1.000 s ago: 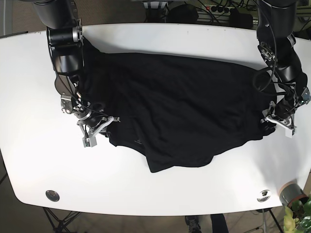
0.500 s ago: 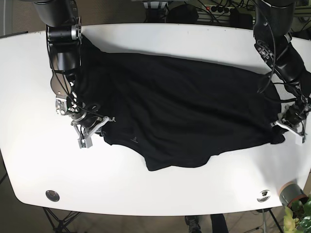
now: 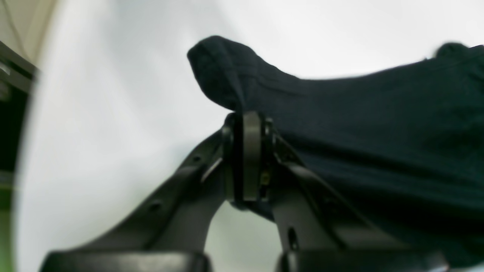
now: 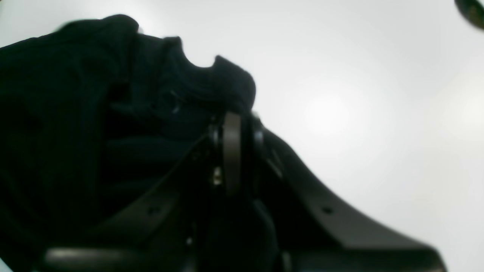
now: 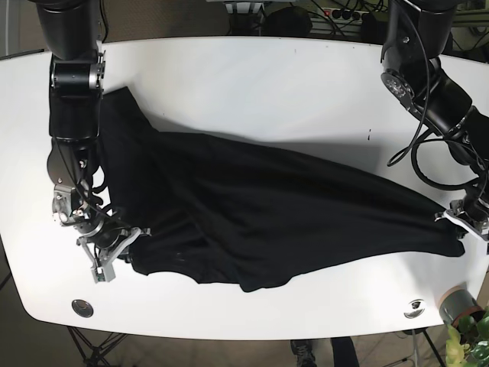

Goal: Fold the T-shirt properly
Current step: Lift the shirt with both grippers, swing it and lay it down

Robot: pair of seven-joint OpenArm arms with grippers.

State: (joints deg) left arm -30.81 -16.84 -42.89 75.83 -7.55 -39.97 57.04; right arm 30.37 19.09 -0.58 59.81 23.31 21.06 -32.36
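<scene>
A black T-shirt [image 5: 283, 222] is held up, stretched over the white table [image 5: 252, 76], rumpled, with a fold bulging at its front edge. My right gripper [image 5: 126, 246], on the left of the base view, is shut on the shirt's left edge. The right wrist view shows that gripper [image 4: 232, 115] pinching bunched dark cloth [image 4: 113, 113]. My left gripper [image 5: 458, 228], at the table's right edge, is shut on the shirt's right end. In the left wrist view it [image 3: 247, 115] clamps a fold of the fabric [image 3: 359, 124] above the table.
Two round metal discs [image 5: 82, 307] [image 5: 414, 308] sit in the table near its front edge. A grey pot [image 5: 457, 304] with a green plant stands off the front right corner. Cables and dark gear [image 5: 306, 15] lie behind the table.
Both grippers have moved up and further apart, lifting the shirt with them. The cloth is now pulled longer and flatter between them.
</scene>
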